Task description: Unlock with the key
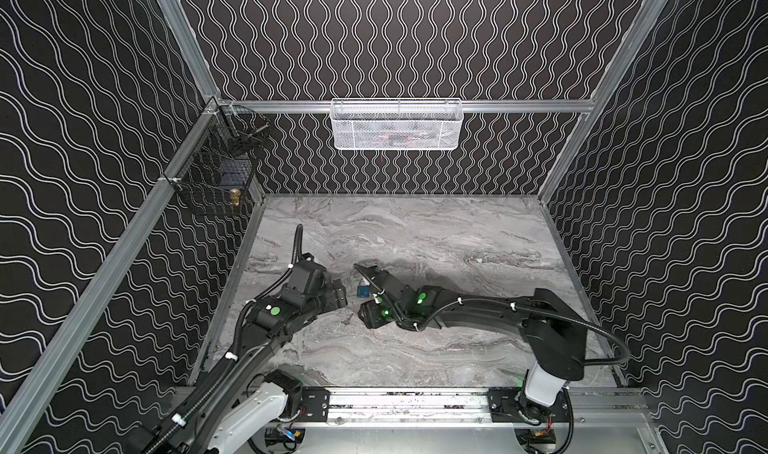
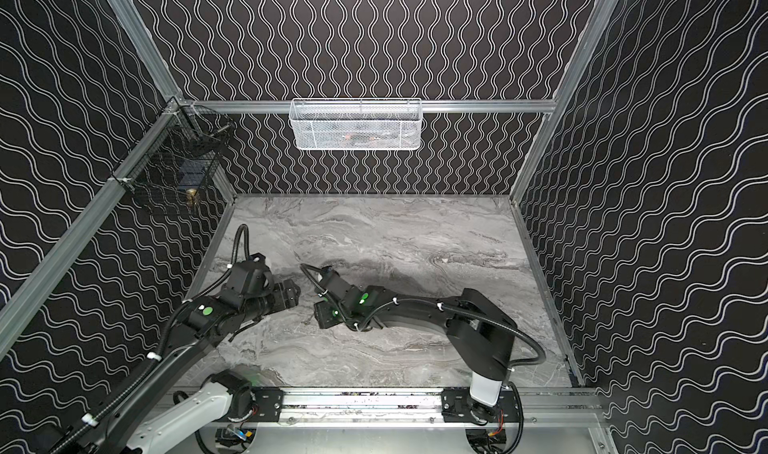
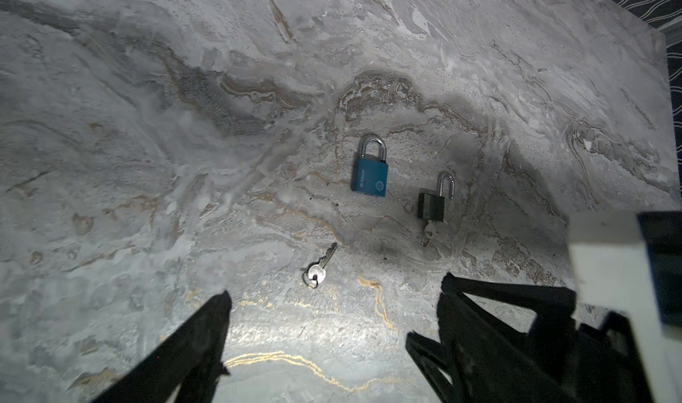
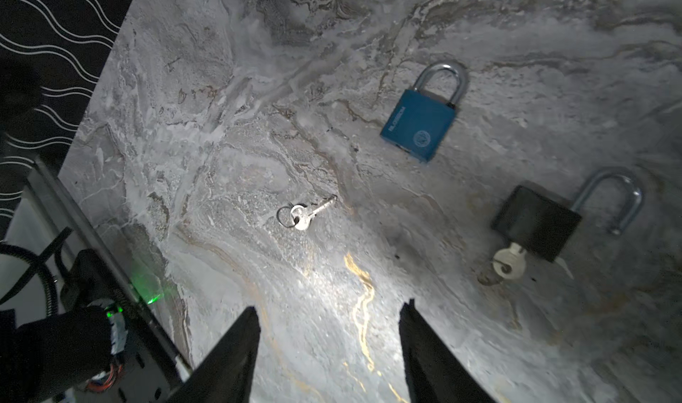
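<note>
A blue padlock lies flat on the marble table with its shackle closed; in a top view the blue padlock shows between the two arms. Beside it lies a black padlock with its shackle swung open and a key stuck in its base. A loose silver key on a small ring rests on the table. My left gripper hovers wide open high above the table, back from the loose key. My right gripper is open and empty, nearer to it.
The grey marble table is walled in by patterned black panels. A white mesh basket hangs on the back rail. A black wire basket hangs on the left rail. Both arms meet near the table's middle.
</note>
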### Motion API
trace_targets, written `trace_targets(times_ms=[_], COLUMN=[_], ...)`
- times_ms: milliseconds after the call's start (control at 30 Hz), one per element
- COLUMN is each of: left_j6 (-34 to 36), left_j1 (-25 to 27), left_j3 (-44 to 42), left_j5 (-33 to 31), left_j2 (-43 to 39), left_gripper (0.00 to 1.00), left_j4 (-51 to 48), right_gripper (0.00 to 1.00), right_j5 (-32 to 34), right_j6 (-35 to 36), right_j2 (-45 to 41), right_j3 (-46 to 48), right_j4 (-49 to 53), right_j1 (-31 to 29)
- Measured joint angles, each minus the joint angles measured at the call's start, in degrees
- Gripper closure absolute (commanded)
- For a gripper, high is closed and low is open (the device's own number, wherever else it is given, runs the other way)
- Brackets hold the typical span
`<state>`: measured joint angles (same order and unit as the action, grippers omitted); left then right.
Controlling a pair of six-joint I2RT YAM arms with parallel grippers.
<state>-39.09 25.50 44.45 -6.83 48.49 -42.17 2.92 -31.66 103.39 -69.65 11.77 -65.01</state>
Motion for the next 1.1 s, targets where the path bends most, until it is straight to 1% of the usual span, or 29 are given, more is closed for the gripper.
trace_targets(times_ms=[133, 500, 567, 700, 833, 1100], left_j6=[-1.16, -4.63, -5.53, -7.23, -8.7, -10.67], left_j1=[0.0, -0.04, -0.04, -0.04, -0.04, -0.04], left_j3=[0.26, 1.73, 1.73, 1.7, 1.6, 1.6], left_j5=[-1.99, -7.96, -8.7, -10.1, -11.45, -13.68], left_j2=[-2.99, -8.15, -8.52, -9.68, -11.26, -12.87], left_gripper=[0.02, 0.01, 0.01, 0.01, 0.01, 0.01], left_j4=[-4.0, -10.84, -11.63, -12.76, -13.57, -15.41], right_gripper=[0.42, 0.51, 0.52, 0.58, 0.59, 0.65], right_j5=[0.26, 1.42, 1.73, 2.32, 2.56, 3.48], right_j6=[0.5, 5.18, 5.84, 7.26, 8.7, 11.23], right_j2=[4.15, 12.2, 13.14, 15.26, 16.74, 18.38], right_j3=[-2.97, -7.19, -7.89, -9.51, -10.73, -12.52], right_j4=[-1.38, -4.76, -4.9, -5.29, -5.31, -5.16], right_j1=[-1.92, -3.5, -3.52, -3.58, -3.61, -3.91])
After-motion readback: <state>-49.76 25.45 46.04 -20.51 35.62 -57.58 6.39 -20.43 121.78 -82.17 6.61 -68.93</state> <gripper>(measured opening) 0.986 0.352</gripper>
